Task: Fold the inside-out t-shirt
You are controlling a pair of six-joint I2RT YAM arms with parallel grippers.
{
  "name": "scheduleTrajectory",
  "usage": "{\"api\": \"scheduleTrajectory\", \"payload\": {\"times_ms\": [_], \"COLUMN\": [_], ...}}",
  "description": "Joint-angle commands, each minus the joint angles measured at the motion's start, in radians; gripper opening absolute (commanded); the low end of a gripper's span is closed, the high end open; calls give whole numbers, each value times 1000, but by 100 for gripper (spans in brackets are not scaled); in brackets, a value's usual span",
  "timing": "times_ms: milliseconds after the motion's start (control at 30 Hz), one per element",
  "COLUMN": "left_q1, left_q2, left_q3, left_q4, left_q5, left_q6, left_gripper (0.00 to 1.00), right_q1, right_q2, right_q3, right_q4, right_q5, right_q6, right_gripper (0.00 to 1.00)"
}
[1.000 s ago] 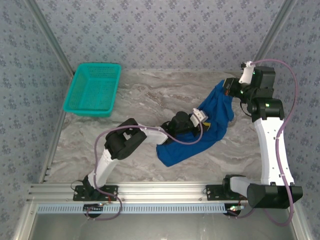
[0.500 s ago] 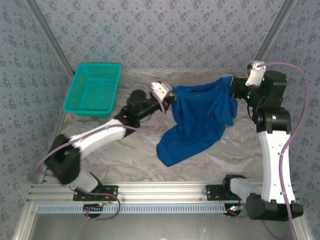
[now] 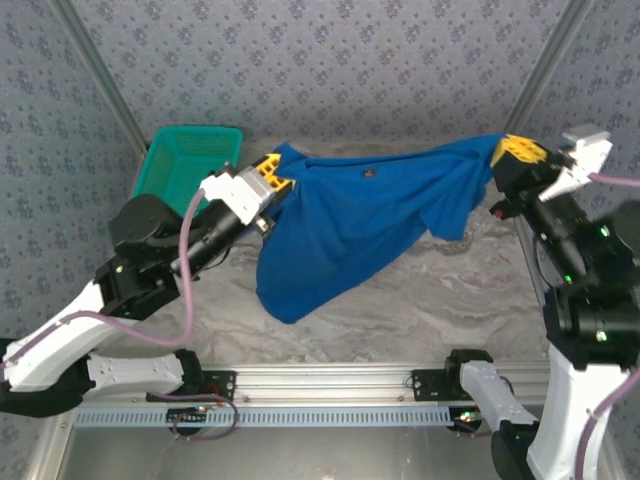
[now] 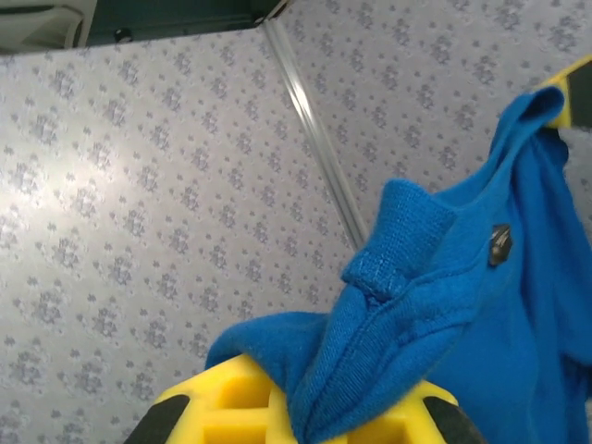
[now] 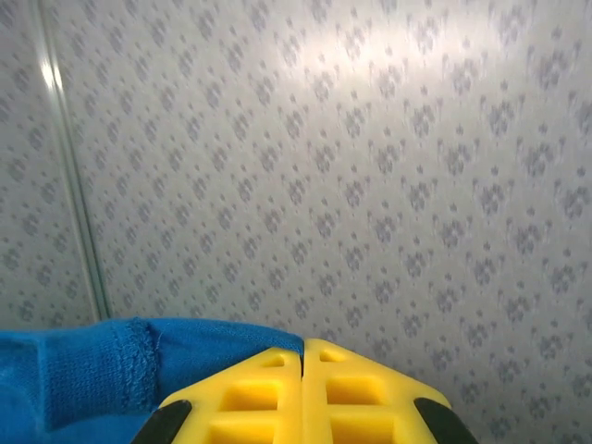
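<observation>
Since a second earlier the t-shirt (image 3: 360, 215) had been hoisted above the table (image 3: 450, 290) and stretched between the left gripper (image 3: 270, 185) and right gripper (image 3: 515, 152), both clamped on its edge, so tension was best kept even until it was laid flat.

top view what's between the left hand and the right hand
The blue t-shirt, stretched from the left hand to the right hand, in the top external view.

No readable text, brand, number or sign. On the inside-out t-shirt (image 3: 360, 215), just a small dark tag (image 4: 499, 243) against the blue cloth, too small and blurred to make out any lettering.
</observation>
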Motion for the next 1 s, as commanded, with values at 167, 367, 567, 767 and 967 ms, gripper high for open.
{"api": "scheduleTrajectory", "payload": {"times_ms": [167, 367, 567, 767, 967], "left_q1": [-61, 412, 720, 819, 834], "left_q2": [23, 143, 405, 894, 1384], "left_q3": [165, 239, 234, 445, 1168], "left_q4": [-123, -286, -264, -246, -639], "left_q5": [-318, -70, 164, 246, 259], "left_q6": [166, -108, -264, -301, -405], "left_gripper": [0, 0, 0, 21, 57], "right_q1": [-3, -1, 7, 32, 80], "right_q2": [47, 186, 437, 962, 1369], "right_q3": [223, 132, -28, 71, 517], "right_q4": [-163, -123, 64, 150, -151], "right_q5": [105, 183, 223, 365, 528], "right_q6": [46, 13, -38, -89, -96], "right_gripper": [0, 0, 0, 21, 44]}}
